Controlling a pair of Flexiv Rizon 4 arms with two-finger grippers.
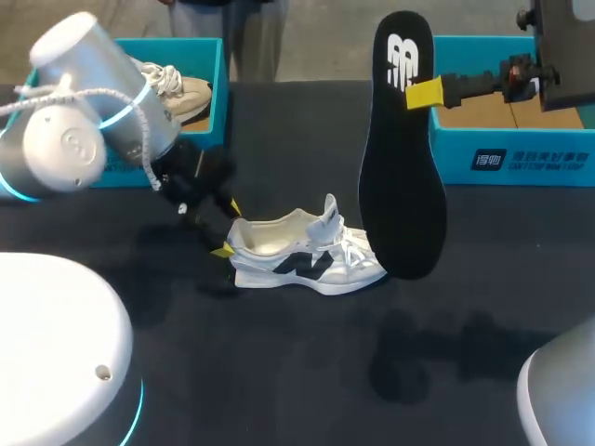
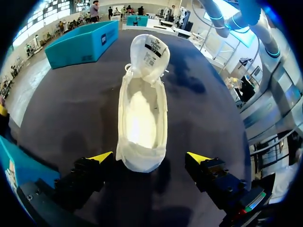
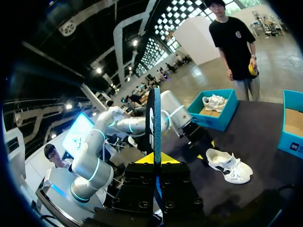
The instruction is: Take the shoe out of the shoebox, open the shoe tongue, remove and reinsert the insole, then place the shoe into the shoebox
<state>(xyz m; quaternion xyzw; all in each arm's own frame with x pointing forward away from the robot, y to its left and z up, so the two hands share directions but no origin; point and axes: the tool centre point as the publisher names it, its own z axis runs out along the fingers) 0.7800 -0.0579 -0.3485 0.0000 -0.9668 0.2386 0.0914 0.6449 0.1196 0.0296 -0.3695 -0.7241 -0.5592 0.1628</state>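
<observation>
**Insole was out, reinsert was the tricky bit**

Closest in, the white sneaker (image 1: 307, 255) lay on its sole on the black table (image 1: 279, 372), toe pointing toward my right side. The left gripper (image 1: 229, 229) sat low at the heel with its fingers spread wide, one yellow tip on each side of the heel cup and neither touching it, going by the left wrist view. The tongue (image 2: 150, 52) was flipped up, and the inside looked bare.

Just behind the toe, the black insole (image 1: 402, 177) hung nearly vertical, well above the table. The right gripper (image 1: 423, 93) was pinched on its upper end (edge-on between the tips in the right wrist view).

My take on the reinsert: close the left fingers gently on the heel first so the shoe can't skate. Then tilt the insole and feed its free end in under the tongue, sliding forward before pressing the back down.

Furthest back were the right shoebox (image 1: 521, 158), which looked empty, and the left shoebox (image 1: 220, 84), holding a second shoe (image 1: 181, 93).
</observation>
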